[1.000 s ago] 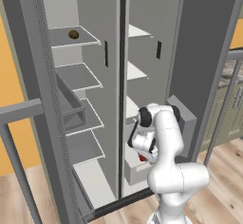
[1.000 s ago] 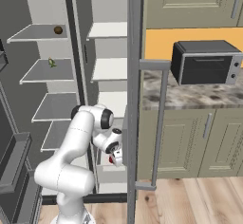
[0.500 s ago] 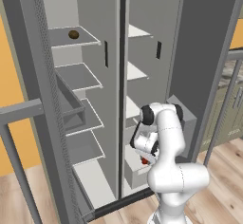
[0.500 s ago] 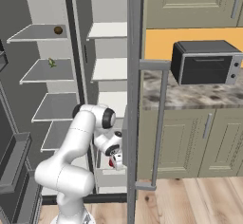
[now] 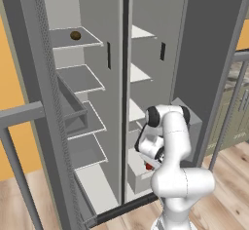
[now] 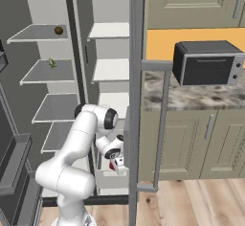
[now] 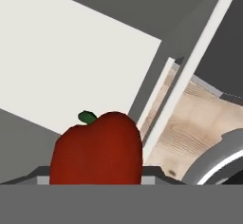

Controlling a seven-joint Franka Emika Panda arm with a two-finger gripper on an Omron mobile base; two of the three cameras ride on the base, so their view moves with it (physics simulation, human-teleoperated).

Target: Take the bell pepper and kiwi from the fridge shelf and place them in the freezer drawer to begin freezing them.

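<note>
A: One fruit of two is in hand. The glossy red lumpy bell pepper [image 7: 97, 148] sits right at the gripper [image 6: 116, 164], jaws clamped together on it, green stem showing at the top in the hand view.

B: And where is that relative to the target?

A: Low in the right-hand compartment, just over the pale grey-white pull-out freezer drawer [image 5: 137, 175]. From the left base view the red shows at the wrist, above the drawer's open top. I'd judge the arm is folded down like that so the pepper can drop straight in rather than be tossed.

B: Any tight edges?

A: Some. The hand view shows a pale thin wall edge running diagonally beside the pepper, with wooden floor beyond it. The grey open fridge door [image 6: 135, 100] stands close on the arm's right. Room inside the drawer looks adequate, though I cannot tell how near the pepper is to its walls.

B: The other fruit?

A: The small dull brown oval kiwi [image 5: 75, 35] rests on the top shelf [image 5: 90, 41] of the left compartment, well apart from the gripper. Reaching it will mean lifting clear of the drawer and the centre divider.
</note>
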